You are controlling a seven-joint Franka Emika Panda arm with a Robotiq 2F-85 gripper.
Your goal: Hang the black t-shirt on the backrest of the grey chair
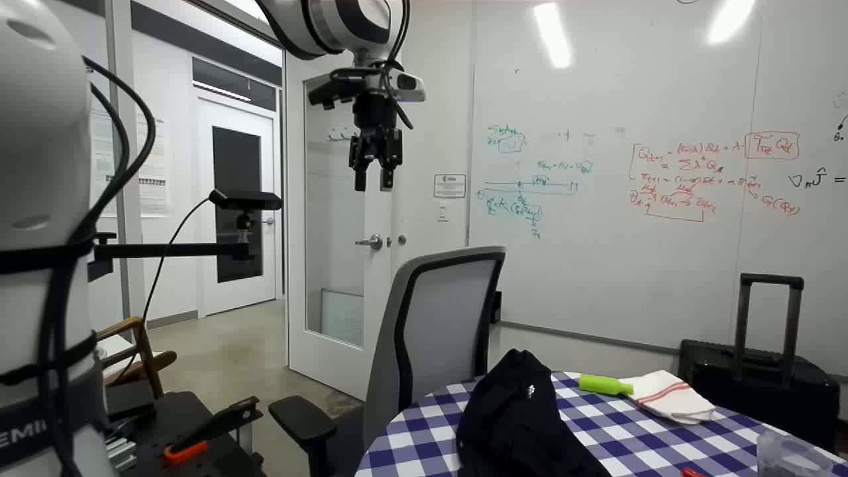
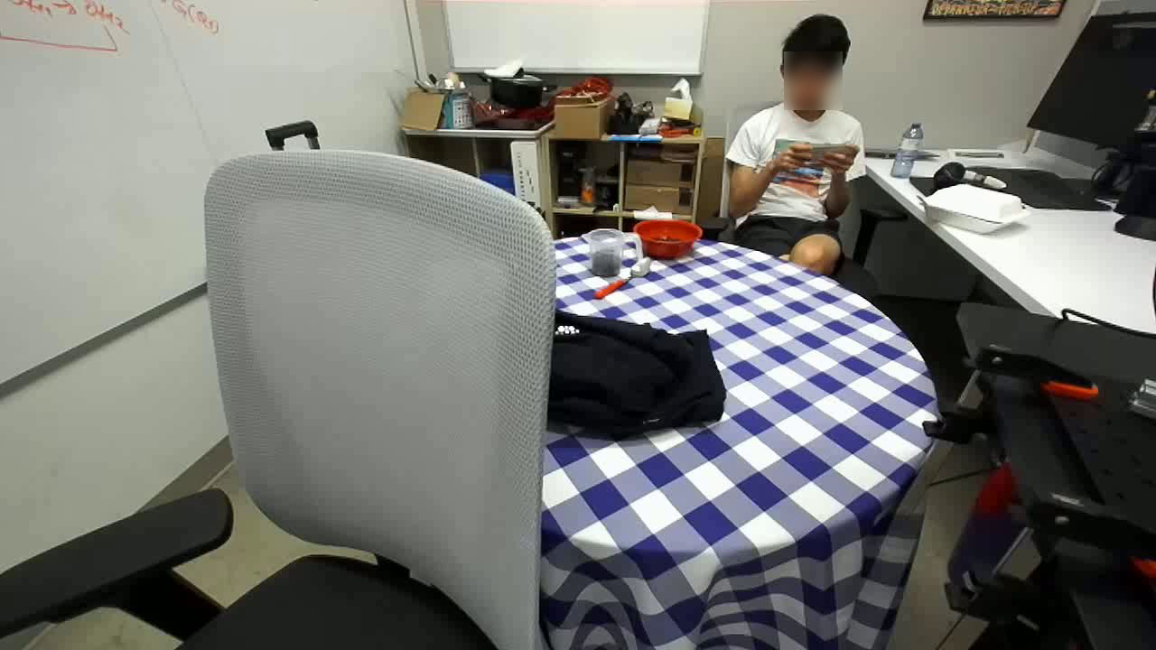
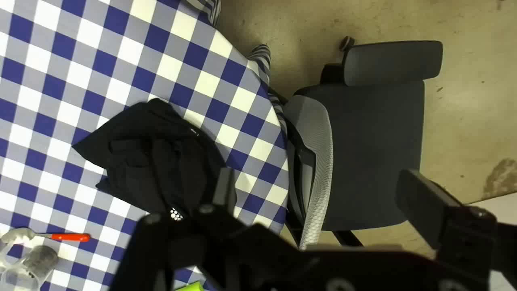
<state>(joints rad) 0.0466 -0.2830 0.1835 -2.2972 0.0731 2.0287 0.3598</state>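
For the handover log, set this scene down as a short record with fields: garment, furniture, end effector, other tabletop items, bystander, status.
garment: black t-shirt, bunched on the blue-and-white checked tablecloth
furniture: grey office chair, its mesh backrest next to the tablecloth
end effector: open, holding nothing, higher than the backrest
other tabletop items: lime-green bottle, red-striped white dish towel, clear handled cup, red-handled spoon, red bowl
bystander: one seated person
status: t-shirt not yet hung on the backrest

On the cloth-covered table (image 2: 813, 361) a lime-green bottle (image 1: 601, 385) lay just beside a red-striped towel (image 1: 670, 397), a red-handled spoon (image 3: 70, 237) lay by a clear cup (image 2: 606, 253) near a red bowl (image 2: 666, 238), and in an exterior view a person (image 2: 799, 162) sat beyond.
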